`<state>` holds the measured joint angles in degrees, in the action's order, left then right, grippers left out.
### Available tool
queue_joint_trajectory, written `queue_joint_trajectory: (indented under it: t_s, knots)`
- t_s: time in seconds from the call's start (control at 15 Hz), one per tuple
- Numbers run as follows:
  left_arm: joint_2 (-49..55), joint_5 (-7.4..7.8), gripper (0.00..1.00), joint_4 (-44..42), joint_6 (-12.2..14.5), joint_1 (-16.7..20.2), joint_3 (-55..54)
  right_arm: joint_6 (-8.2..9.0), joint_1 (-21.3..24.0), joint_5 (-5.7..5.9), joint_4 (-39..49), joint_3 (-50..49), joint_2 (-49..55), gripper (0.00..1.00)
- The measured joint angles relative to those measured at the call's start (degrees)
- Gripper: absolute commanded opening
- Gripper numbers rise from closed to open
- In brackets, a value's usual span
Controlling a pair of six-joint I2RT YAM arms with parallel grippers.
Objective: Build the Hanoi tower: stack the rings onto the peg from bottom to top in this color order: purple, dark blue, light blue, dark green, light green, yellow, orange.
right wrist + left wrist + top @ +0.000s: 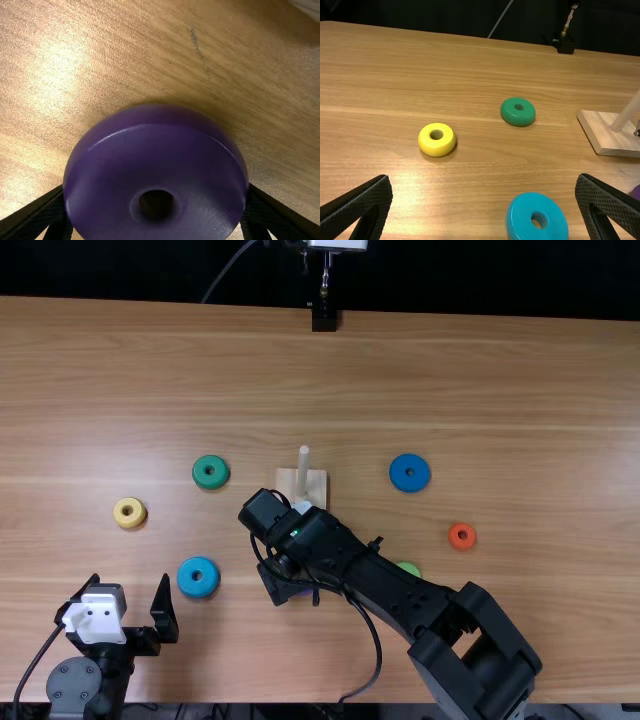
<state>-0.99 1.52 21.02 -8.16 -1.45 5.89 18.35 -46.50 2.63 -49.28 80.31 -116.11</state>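
Note:
In the top view, my right gripper (280, 586) is low beneath its arm, in front of the peg (303, 465), with a sliver of the purple ring (304, 593) beside it. The right wrist view has the purple ring (155, 160) held between the fingers of my right gripper (156, 200). My left gripper (130, 585) is open at the near left; in its wrist view the left gripper (484, 182) has nothing between its fingers. Loose on the table are the yellow (129, 512), dark green (210, 472), light blue (198, 577), dark blue (410, 472), orange (462, 536) and light green (409, 568) rings.
The peg's square wooden base (317, 486) is mid-table, with the right arm (400, 590) crossing in front of it and over part of the light green ring. A black stand (324, 318) is at the table's far edge.

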Motion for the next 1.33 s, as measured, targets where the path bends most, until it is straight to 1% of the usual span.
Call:
queue_joint_trajectory:
  t_s: [0.07,0.27,0.47,0.6,0.73,1.07,1.33]
  knots:
    - [0.0,-0.02,1.00,0.0,0.0,0.0,0.0,0.00,0.0,0.00,0.0,0.0,0.0,0.16]
    - [0.0,-0.02,1.00,0.0,0.0,0.0,0.0,0.00,0.0,0.02,-0.1,0.1,0.0,0.16]
    - [0.0,0.00,1.00,0.0,0.0,0.0,0.0,0.17,0.0,0.00,-1.7,3.9,0.4,0.16]
    - [0.0,0.00,1.00,0.0,0.0,0.0,0.0,0.24,0.0,0.26,-6.5,6.0,4.7,0.16]
    - [0.0,0.00,1.00,0.0,0.0,0.0,0.0,0.24,0.0,0.39,-12.3,11.5,7.6,0.16]
    - [0.0,0.00,1.00,0.0,0.0,0.0,0.0,0.22,0.0,0.81,-25.9,21.6,8.2,0.17]
    - [0.0,-0.02,1.00,0.0,0.0,0.0,0.0,0.04,0.0,1.01,-30.7,32.0,8.2,0.19]
